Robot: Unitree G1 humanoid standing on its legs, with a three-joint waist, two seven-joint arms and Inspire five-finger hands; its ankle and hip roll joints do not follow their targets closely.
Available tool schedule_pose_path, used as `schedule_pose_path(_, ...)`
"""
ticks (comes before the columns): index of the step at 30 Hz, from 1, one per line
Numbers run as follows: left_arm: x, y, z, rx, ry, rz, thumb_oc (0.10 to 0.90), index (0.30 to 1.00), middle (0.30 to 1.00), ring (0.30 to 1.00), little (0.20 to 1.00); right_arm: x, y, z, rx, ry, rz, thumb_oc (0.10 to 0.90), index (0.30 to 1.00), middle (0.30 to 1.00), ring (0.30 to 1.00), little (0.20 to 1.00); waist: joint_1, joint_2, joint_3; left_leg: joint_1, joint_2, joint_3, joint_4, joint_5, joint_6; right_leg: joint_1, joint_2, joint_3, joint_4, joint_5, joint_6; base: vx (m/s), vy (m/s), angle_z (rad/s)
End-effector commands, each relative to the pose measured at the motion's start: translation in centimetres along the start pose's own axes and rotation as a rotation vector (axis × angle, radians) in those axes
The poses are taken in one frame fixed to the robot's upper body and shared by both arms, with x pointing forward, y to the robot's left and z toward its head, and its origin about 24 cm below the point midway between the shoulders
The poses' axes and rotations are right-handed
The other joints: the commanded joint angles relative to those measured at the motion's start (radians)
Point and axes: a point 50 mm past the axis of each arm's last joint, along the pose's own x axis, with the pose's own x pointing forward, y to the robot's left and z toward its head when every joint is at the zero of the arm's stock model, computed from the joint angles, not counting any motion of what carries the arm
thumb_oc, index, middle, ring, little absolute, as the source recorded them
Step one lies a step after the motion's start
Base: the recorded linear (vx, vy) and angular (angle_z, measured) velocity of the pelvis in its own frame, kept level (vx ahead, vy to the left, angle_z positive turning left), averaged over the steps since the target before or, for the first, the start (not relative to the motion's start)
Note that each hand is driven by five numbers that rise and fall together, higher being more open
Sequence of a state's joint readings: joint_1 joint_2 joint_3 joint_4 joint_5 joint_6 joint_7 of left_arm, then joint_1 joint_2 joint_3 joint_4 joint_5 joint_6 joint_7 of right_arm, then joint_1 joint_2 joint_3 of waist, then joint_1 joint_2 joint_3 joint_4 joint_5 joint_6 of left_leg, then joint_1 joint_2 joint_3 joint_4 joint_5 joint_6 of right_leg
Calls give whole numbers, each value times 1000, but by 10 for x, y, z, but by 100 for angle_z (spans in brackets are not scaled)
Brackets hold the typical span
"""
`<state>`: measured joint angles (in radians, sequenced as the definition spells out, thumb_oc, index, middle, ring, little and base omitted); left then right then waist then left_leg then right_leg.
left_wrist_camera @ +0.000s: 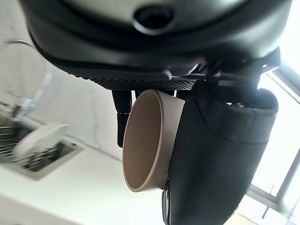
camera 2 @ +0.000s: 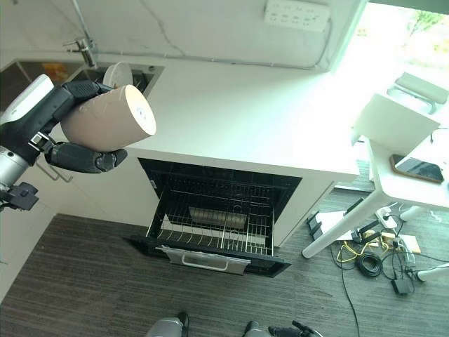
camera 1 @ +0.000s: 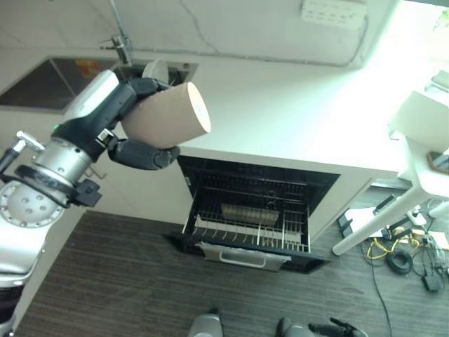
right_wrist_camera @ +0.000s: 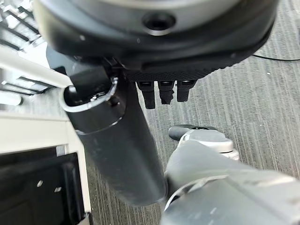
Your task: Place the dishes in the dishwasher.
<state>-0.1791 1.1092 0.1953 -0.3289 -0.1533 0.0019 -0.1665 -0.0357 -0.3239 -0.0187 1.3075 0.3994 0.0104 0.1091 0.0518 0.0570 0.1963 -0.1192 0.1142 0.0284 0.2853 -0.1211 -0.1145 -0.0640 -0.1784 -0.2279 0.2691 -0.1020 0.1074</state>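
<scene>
Cup: a beige cup (camera 1: 168, 116) held on its side at upper left, above the worktop edge.
Left robot hand (camera 1: 133, 123): fingers and thumb curled round the cup.
Right robot hand (right_wrist_camera: 117, 136): fingers open.
Dishwasher (camera 1: 249, 210): open at centre, rack (camera 1: 245, 228) pulled out.
Worktop (camera 1: 295, 112): white, bare; sink (camera 1: 84, 74) with a plate (camera 1: 156, 70) at upper left.
Floor (camera 1: 126, 281): dark wood grain.

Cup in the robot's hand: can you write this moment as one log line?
left hand: holding cup above counter | dishwasher: open, rack out | right hand: idle
</scene>
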Motion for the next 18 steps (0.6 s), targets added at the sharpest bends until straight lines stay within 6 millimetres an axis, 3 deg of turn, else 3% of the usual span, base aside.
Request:
schedule_pose_path(1, 4, 49, 28, -6, -163, 257, 400, 300, 300, 300, 300, -1, -8, 6, 73, -52, -23, 800, 900, 900, 900, 900, 16, 19, -48, -27, 98, 53, 15, -51, -28, -11, -48, 25, 31, -121, 78, 0, 0, 0)
schedule_pose_path(7, -4, 44, 11, -133, -126, 286, 400, 300, 300, 300, 300, -2, -8, 12, 278, -129, -54, 800, 900, 900, 900, 900, 18, 20, -65, -15, 97, 53, 15, -55, -26, -3, -55, 20, 31, -120, 77, 18, 3, -3)
schedule_pose_path(9, -6, 36, 0, -271, -109, 284, 400, 300, 300, 300, 300, -3, -12, 20, 370, -206, -64, 800, 900, 900, 900, 900, 15, 17, -69, -4, 95, 58, 15, -62, -22, 0, -59, 22, 31, -117, 79, 48, -6, -18)
schedule_pose_path(12, -8, 13, -16, -454, -67, 293, 400, 300, 300, 300, 300, -7, -15, 38, 483, -350, -66, 800, 900, 900, 900, 900, 4, 8, -70, 21, 94, 69, 15, -85, -16, 10, -67, 29, 31, -121, 85, 51, -19, -8)
schedule_pose_path(15, -12, -24, -37, -627, 23, 308, 400, 300, 300, 300, 300, -14, -14, 61, 563, -509, -72, 800, 900, 900, 900, 900, -10, -4, -71, 32, 88, 82, 15, -91, -4, 4, -72, 36, 31, -108, 86, 13, -34, -9)
schedule_pose_path(18, -14, -56, -50, -709, 80, 315, 400, 300, 300, 300, 300, -24, -13, 84, 614, -669, -56, 800, 900, 900, 900, 900, -24, -14, -68, 48, 82, 93, 15, -103, 6, 4, -75, 47, 31, -101, 88, -1, -34, -17)
